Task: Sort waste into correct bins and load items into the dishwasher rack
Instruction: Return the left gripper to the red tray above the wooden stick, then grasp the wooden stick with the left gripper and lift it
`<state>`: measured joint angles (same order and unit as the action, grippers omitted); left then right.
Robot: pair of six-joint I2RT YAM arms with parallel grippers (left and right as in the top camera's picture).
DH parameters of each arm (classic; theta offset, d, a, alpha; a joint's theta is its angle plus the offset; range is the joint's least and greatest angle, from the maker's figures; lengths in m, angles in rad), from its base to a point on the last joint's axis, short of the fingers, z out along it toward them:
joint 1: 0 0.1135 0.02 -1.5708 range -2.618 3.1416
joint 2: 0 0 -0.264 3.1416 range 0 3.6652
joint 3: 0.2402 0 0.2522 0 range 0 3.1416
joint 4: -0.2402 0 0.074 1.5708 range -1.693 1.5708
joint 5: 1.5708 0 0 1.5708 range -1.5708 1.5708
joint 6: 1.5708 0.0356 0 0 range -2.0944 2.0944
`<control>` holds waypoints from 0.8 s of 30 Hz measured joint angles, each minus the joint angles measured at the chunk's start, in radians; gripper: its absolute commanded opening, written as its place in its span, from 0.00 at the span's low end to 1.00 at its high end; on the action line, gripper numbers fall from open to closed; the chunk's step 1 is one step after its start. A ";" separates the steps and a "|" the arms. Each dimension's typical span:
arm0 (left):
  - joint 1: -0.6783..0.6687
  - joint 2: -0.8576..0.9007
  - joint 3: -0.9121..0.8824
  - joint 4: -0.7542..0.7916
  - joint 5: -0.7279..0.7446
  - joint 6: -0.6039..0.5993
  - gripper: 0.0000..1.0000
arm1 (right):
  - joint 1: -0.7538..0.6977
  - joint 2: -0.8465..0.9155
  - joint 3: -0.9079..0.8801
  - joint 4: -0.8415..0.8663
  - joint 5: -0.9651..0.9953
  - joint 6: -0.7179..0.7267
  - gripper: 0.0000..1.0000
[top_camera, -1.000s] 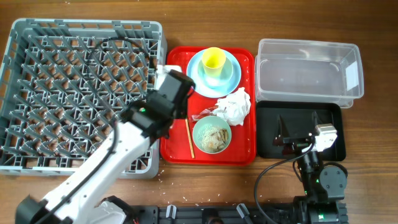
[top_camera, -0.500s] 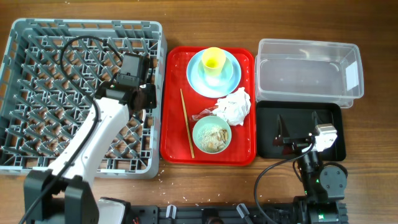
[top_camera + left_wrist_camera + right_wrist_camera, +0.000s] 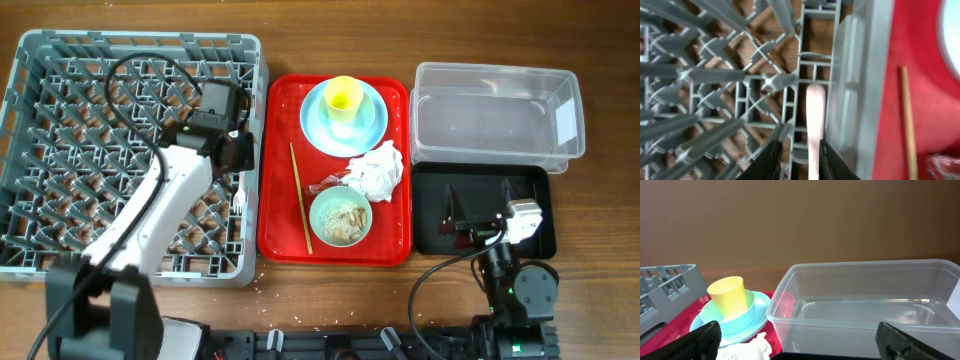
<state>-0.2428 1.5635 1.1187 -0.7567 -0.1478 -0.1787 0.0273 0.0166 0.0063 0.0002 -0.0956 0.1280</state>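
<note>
White plastic fork [image 3: 815, 115]: lies between the fingers of my left end effector [image 3: 800, 152], set narrow, though I cannot tell whether they pinch it. Location: edge channel of the grey dishwasher rack [image 3: 855, 75], just inside its wall. Risk: if I lift off unreleased, the fork could drag over that wall onto the red tray [image 3: 930, 75], by the chopstick [image 3: 907, 120].

I am looking at a robot test bench, not a real kitchen. A bare wooden worktop [image 3: 600, 310] is carrying a staged dish-return set: a grey dishwasher rack [image 3: 40, 60] sitting at the left edge, a red tray [image 3: 392, 250] mid-worktop, and a clear tub [image 3: 421, 110] and black tray [image 3: 430, 240] at the right edge. A black mounting rail [image 3: 340, 348] and a loose cable [image 3: 432, 268] are lying along the near edge, and a plain brown wall [image 3: 800, 220] is standing behind.
</note>
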 measured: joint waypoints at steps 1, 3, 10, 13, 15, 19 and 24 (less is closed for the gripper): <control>-0.002 -0.029 0.006 -0.009 0.010 -0.011 0.80 | 0.000 0.000 0.000 0.000 0.000 0.000 1.00; -0.014 -0.131 0.021 -0.034 0.109 -0.038 1.00 | 0.000 0.000 0.000 0.000 0.000 0.000 1.00; -0.091 -0.195 0.032 -0.108 0.544 -0.108 0.05 | 0.000 0.000 0.000 0.000 0.000 0.000 1.00; -0.228 -0.127 0.010 -0.089 0.453 -0.278 0.05 | 0.000 0.000 0.000 0.000 0.000 0.000 1.00; -0.326 -0.079 0.006 -0.088 0.304 -0.393 0.12 | 0.000 0.000 0.000 0.000 0.000 0.000 1.00; -0.454 0.033 0.001 -0.087 0.022 -0.625 0.26 | 0.000 0.000 0.000 0.000 0.000 0.000 1.00; -0.454 0.149 0.000 -0.080 -0.043 -0.696 0.25 | 0.000 0.000 0.000 0.000 0.000 0.000 1.00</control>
<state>-0.6971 1.7123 1.1191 -0.8371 -0.1905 -0.8745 0.0273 0.0166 0.0063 0.0002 -0.0956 0.1280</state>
